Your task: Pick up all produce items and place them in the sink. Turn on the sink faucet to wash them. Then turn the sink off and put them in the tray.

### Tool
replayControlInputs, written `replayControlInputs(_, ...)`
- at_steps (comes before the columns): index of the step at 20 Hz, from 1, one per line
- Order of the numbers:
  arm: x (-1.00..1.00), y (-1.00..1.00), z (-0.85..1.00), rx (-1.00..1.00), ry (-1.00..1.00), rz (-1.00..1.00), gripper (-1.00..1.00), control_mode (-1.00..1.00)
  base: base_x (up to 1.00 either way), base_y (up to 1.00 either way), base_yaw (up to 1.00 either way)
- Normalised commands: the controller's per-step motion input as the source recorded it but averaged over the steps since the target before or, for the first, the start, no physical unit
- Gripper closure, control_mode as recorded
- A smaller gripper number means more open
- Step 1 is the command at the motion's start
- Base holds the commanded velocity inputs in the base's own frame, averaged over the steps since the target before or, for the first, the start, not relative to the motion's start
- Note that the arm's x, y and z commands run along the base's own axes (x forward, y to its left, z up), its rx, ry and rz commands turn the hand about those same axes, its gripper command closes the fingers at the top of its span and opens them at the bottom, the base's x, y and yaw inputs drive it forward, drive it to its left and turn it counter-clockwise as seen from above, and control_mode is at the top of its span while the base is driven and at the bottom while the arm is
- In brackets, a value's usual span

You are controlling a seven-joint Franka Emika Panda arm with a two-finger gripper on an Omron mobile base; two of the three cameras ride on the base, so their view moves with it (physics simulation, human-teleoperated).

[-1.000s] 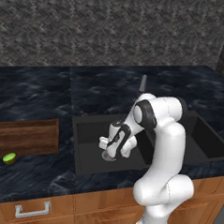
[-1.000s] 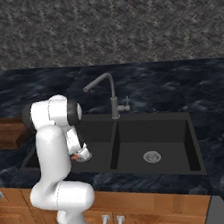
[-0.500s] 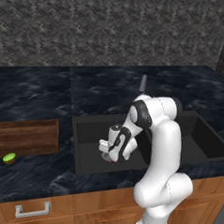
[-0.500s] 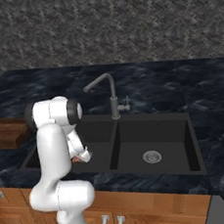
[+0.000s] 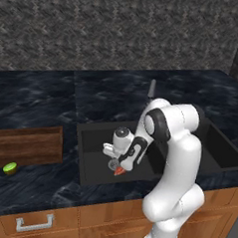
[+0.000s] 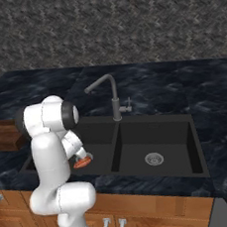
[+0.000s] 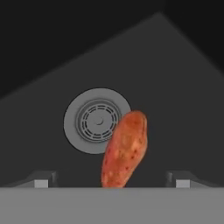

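Observation:
The orange-red elongated produce piece (image 7: 124, 150) lies or hangs just beside the round silver drain (image 7: 94, 121) of the black sink (image 5: 95, 139), in its left basin. My gripper (image 7: 111, 183) is right over it inside the basin, open, both fingertips (image 7: 41, 182) standing wide and clear of the piece. From the base views the same piece (image 5: 118, 172) (image 6: 82, 162) peeks out just below the hand (image 5: 119, 158). The small yellow-green round piece (image 5: 9, 167) rests on the counter in front of the brown wooden tray (image 5: 27, 145). The grey faucet (image 6: 110, 93) stands behind the sink.
Dark marbled counter (image 5: 42, 106) surrounds the sink, with a stone wall behind. The right basin (image 6: 158, 135) has its own drain (image 6: 153, 158). Wooden cabinet fronts with a metal handle (image 5: 34, 222) run below the counter edge.
The jaws have spread wide and let go of the orange-red piece. The hand has risen a little in the left basin.

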Motion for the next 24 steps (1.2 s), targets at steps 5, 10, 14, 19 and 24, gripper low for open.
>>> replayControlInputs(5, -0.21, 0.29, 0.98, 0.0, -0.01, 0.0, -1.0, -1.0, 0.0, 0.0, 0.0)
replayControlInputs(10, -0.24, 0.19, 1.0, 0.0, 0.0, 0.0, -1.0, -1.0, 0.0, 0.0, 0.0)
replayControlInputs(14, -0.01, 0.15, 1.0, -0.03, 0.0, 0.0, -1.0, -1.0, 0.0, 0.0, 0.0)
replayControlInputs(19, 0.0, 0.16, 1.0, -0.03, 0.0, 0.0, -1.0, -1.0, 0.0, 0.0, 0.0)
replayControlInputs(24, 0.0, 0.36, 1.0, -0.02, 0.02, 0.0, -1.0, -1.0, 0.0, 0.0, 0.0)
